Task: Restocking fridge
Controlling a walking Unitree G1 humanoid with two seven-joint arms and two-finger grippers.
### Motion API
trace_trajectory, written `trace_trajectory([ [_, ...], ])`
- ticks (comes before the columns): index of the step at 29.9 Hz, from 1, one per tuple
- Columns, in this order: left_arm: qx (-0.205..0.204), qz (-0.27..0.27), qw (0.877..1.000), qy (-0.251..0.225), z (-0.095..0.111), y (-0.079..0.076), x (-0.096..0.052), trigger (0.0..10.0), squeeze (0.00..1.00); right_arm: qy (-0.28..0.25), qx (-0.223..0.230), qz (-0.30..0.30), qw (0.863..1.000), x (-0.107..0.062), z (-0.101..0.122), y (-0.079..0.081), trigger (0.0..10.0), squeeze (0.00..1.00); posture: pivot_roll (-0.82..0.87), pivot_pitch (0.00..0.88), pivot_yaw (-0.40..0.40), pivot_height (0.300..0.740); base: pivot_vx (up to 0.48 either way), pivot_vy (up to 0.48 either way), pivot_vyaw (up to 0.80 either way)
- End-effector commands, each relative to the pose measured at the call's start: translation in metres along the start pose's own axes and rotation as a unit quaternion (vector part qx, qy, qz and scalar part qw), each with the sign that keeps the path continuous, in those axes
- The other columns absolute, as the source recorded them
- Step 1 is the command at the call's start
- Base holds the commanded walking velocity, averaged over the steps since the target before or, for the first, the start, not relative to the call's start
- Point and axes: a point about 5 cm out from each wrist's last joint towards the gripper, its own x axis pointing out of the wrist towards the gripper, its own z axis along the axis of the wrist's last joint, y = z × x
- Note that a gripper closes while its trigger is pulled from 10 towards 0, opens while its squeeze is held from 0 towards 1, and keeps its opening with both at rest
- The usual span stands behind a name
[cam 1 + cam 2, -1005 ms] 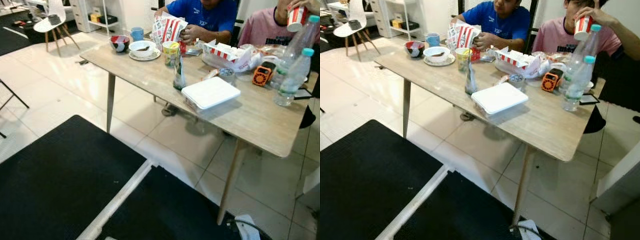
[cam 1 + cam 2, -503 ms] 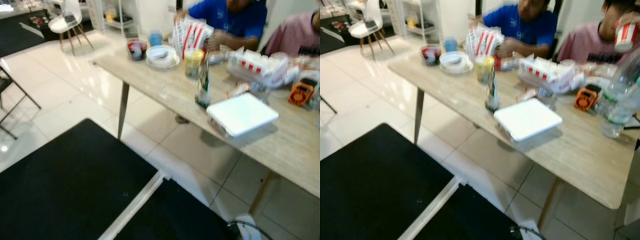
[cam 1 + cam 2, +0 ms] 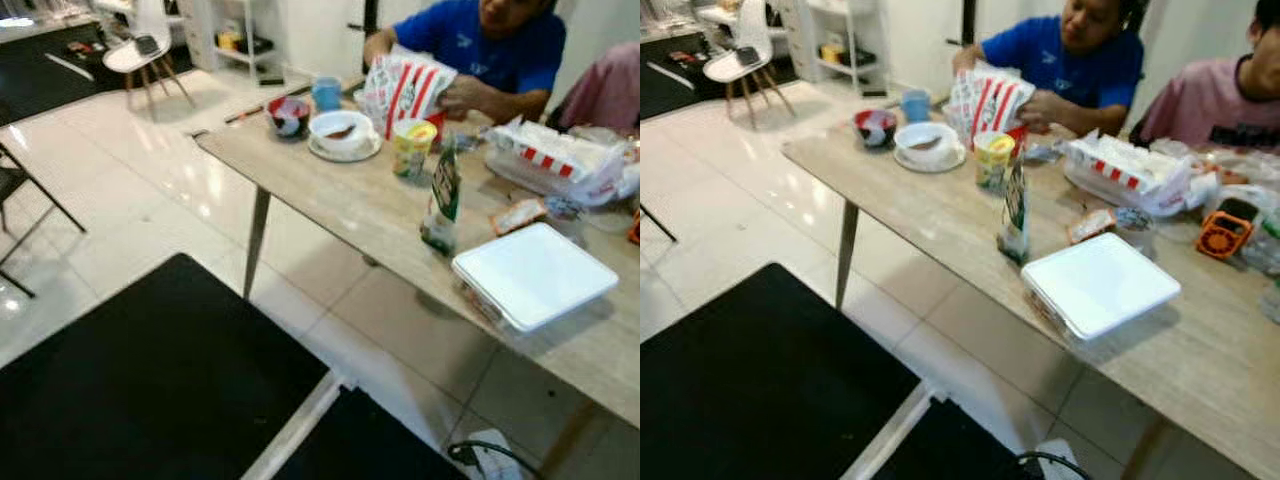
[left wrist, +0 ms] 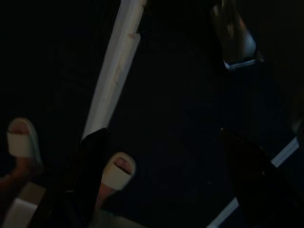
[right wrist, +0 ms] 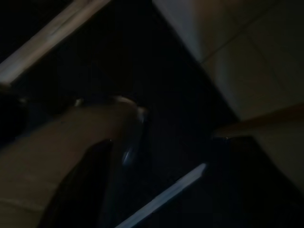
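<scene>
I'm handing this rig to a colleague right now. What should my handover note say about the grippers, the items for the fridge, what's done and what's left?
Left gripper: idle, hanging low over the black mat, open, holding nothing.
Right gripper: idle, hanging low, open, holding nothing.
Items: the green pouch stands upright on the wooden table, just left of the white lidded container. Bowls, a cup and takeaway boxes lie further back, where two people sit eating.
Done: nothing picked up yet.
Left: probably reach the table, pick up the items and carry them to the fridge.
</scene>
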Motion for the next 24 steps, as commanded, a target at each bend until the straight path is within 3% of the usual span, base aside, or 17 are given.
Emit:
trace_trajectory([
  [1, 0.004, -0.012, 1.0, -0.001, 0.002, -0.006, 0.001, 10.0, 0.0, -0.005, 0.0, 0.005, 1.0, 0.0, 0.004, -0.002, 10.0, 0.0, -0.04, 0.028, 0.039, 0.74, 0.319, 0.0, 0.0],
  [13, -0.017, 0.002, 1.0, -0.017, 0.012, 0.002, 0.001, 10.0, 0.0, -0.025, -0.03, 0.03, 0.999, 0.0, 0.022, -0.003, 10.0, 0.0, -0.04, 0.032, 0.036, 0.74, 0.309, 0.0, 0.0],
  [15, -0.012, 0.007, 1.0, -0.017, 0.013, 0.003, 0.0, 10.0, 0.0, -0.028, -0.061, 0.067, 0.995, 0.002, 0.028, 0.005, 10.0, 0.0, -0.04, 0.03, 0.033, 0.74, 0.0, 0.0, 0.0],
  [20, -0.02, 0.006, 1.0, -0.018, 0.014, 0.003, 0.001, 10.0, 0.0, -0.076, -0.057, 0.13, 0.987, 0.002, 0.056, 0.017, 10.0, 0.0, -0.04, 0.038, 0.037, 0.74, 0.0, 0.0, 0.0],
  [24, -0.019, 0.007, 1.0, -0.018, 0.014, 0.003, 0.001, 10.0, 0.0, -0.1, -0.104, 0.214, 0.966, 0.0, 0.076, 0.034, 10.0, 0.0, -0.05, 0.028, 0.036, 0.74, 0.0, 0.0, 0.0],
])
